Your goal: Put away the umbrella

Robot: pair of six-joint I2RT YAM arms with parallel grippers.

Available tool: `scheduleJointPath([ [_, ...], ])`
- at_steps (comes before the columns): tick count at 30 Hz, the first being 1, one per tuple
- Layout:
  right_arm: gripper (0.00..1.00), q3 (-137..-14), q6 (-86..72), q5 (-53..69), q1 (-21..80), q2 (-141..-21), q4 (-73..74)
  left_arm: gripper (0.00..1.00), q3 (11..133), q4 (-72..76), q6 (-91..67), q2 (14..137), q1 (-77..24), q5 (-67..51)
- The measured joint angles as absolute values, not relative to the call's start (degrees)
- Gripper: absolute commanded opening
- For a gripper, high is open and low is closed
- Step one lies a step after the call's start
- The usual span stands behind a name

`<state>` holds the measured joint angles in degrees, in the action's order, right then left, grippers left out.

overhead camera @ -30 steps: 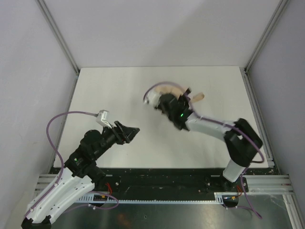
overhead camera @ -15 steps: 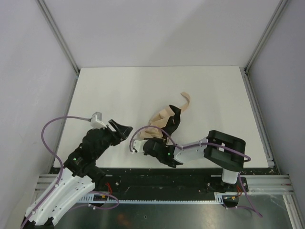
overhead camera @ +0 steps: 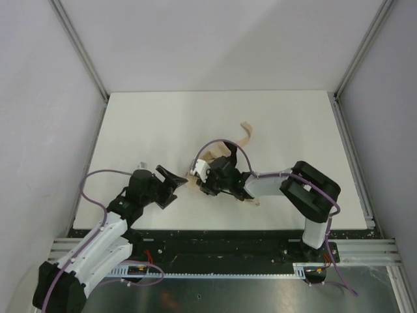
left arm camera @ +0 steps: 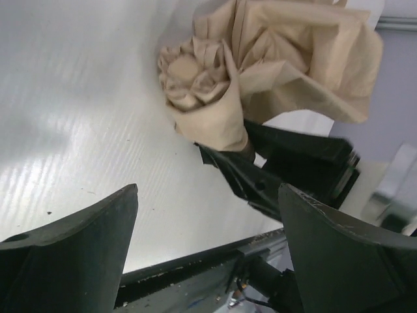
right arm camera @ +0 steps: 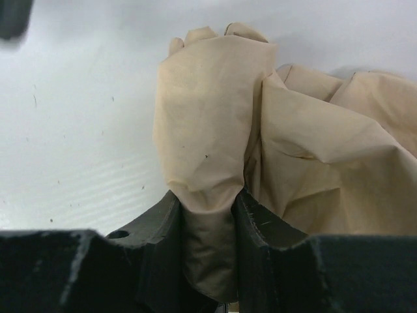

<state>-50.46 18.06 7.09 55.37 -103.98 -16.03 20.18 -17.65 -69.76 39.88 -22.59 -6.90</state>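
Note:
The umbrella [right arm camera: 215, 117] is a crumpled beige fabric bundle held low over the table near its front middle. My right gripper [right arm camera: 208, 228] is shut on a rolled fold of that fabric. From above, the right gripper [overhead camera: 199, 181] points left, and a tan strap [overhead camera: 246, 135] curls out behind it. My left gripper [overhead camera: 173, 188] stands open just left of the bundle's tip, apart from it. In the left wrist view the umbrella [left arm camera: 208, 91] lies beyond the wide-open fingers [left arm camera: 78, 248], with nothing between them. A tan handle end shows beneath the right gripper.
The white table [overhead camera: 163, 124] is bounded by grey walls and metal posts at the back corners. A black rail [overhead camera: 215, 240] runs along the near edge, just below both grippers. Purple cables [overhead camera: 88, 189] loop off each wrist.
The left gripper has come down, turned and opened wider. The right gripper has carried the umbrella from the middle back toward the front middle, still shut on it.

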Motion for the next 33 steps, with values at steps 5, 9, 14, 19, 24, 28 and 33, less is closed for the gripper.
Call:
scheduleJointPath([
  [5, 0.0, -54.3, 12.56, 19.49, 49.87, -107.72, -16.53, 0.92, 17.45, -10.61, -74.63, 44.82, -22.52, -10.79],
  [9, 0.0, -55.53, 7.31, 27.99, 45.76, -110.3, -17.3, 0.93, 16.45, -4.99, -77.67, 48.93, -22.55, -11.92],
  [14, 0.0, -59.07, 1.41, 36.62, 41.93, -114.52, -17.1, 0.92, 15.38, 3.36, -81.41, 56.73, -23.16, -12.69],
  [19, 0.0, -60.45, -2.92, 42.33, 39.27, -116.95, -17.76, 0.92, 16.1, 10.17, -82.56, 65.98, -24.82, -12.16],
  [24, 0.0, -60.93, -5.45, 46.65, 37.56, -118.13, -19.29, 0.91, 18.76, 14.61, -82.54, 72.6, -26.2, -9.63],
  [28, 0.0, -61.28, -6.02, 48.84, 36.8, -118.58, -19.57, 0.88, 20.64, 18.28, -82.65, 77.41, -27.31, -6.39],
  [33, 0.0, -61.98, -6.04, 50.0, 36.56, -119.04, -18.94, 0.71, 22.59, 25.08, -84.01, 83.94, -28.49, -2.72],
])
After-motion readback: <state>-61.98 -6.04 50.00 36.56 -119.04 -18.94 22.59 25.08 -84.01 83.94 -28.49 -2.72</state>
